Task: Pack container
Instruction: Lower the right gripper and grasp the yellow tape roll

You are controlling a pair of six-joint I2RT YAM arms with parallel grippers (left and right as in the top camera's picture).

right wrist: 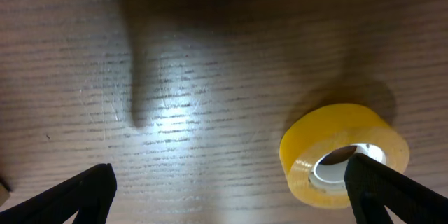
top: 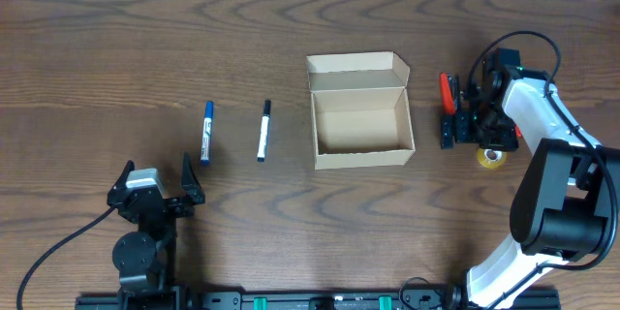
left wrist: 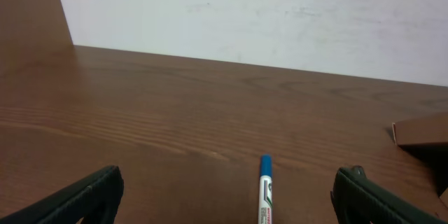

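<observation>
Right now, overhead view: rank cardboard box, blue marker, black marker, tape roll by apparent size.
1. cardboard box, clearly largest
2. blue marker and black marker: look alike, not ranked
3. yellow tape roll, smallest, though partly hidden

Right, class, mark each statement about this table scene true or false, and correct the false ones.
1. The cardboard box stands open and empty. True.
2. Both markers are inside the box. False: the blue marker and black marker lie on the table to its left.
3. The left gripper grips the blue marker. False: it is open and holds nothing; the marker lies ahead of it.
4. A yellow tape roll lies near the open right gripper. True.
</observation>
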